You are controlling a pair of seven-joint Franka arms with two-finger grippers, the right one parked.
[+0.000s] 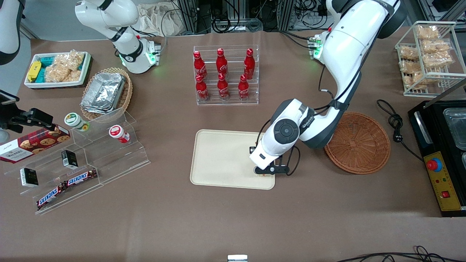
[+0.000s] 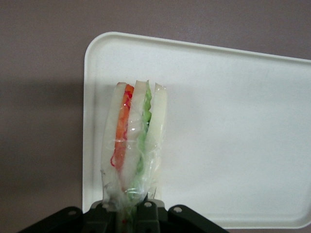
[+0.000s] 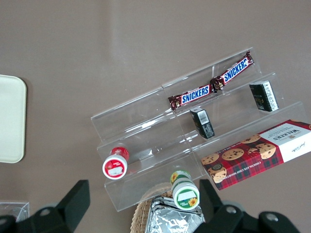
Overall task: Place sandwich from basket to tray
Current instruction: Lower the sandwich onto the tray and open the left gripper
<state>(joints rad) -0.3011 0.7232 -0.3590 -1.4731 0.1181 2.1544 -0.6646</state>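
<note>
Down at the tray's [image 1: 218,160] near corner, the end effector [image 1: 264,171] is clamped on the sandwich [image 2: 133,145], which sticks straight out from between its fingers over the tray, while the basket [image 1: 358,143] sits beside it on the table [image 1: 233,218].

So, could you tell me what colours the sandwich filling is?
Orange-red and green, seen best in the left wrist view: sandwich.

Robot lab (mock shop): cable racks [image 1: 233,14], 6 cola bottles [image 1: 222,74] on display.
</note>
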